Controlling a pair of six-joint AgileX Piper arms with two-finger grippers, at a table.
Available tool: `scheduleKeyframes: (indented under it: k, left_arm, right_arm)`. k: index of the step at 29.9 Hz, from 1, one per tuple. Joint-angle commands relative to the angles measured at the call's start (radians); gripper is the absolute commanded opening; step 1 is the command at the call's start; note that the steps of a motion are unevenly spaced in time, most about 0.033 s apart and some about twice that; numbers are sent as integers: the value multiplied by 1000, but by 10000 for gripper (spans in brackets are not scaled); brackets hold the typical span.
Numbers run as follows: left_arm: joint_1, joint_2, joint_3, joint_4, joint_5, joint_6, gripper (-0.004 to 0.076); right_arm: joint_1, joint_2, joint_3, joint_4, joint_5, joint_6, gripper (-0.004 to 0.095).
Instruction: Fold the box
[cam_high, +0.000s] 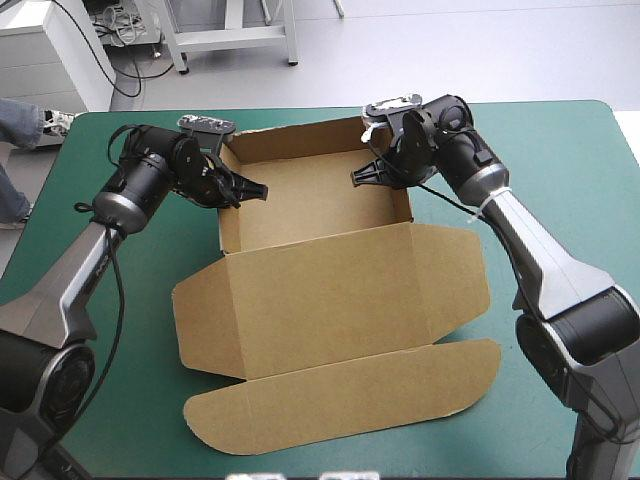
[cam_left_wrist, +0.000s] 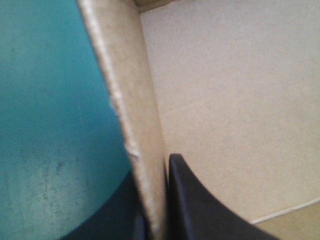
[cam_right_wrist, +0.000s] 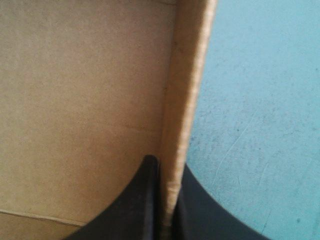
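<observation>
While jaws clamp both side walls, box long axis left-right, lid nearward

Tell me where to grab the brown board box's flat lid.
Take the flat brown lid by its long rounded front flap, coming from the table's near edge: that free end lies flat on the teal-green cover, so likely slide one finger under.

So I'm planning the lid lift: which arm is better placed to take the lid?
Right, marginally. The left gripper and right gripper are each shut on a side wall of the box. The lid lies flat and reaches further toward the right arm's side, so that arm likely has the shorter move.
</observation>
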Motion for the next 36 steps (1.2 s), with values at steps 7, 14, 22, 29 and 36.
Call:
scheduleKeyframes:
  k: [7, 14, 22, 29, 36]
  left_arm:
    - [-17, 101, -41, -10, -52, 50, -8]
    - [-13, 200, -41, 0, -60, 47, -8]
    - [-13, 281, -41, 17, -73, 47, -8]
    - [-13, 280, -45, 23, -71, 47, 20]
    - [-13, 274, -105, 34, 5, 50, 210]
  right_arm:
    - [5, 71, -29, 0, -104, -55, -20]
    - [-38, 158, -29, 20, -119, -67, -22]
    - [-81, 207, -29, 29, -142, -97, -22]
    - [-83, 205, -37, 34, -149, -97, 50]
    - [-83, 205, -37, 63, -155, -97, 356]
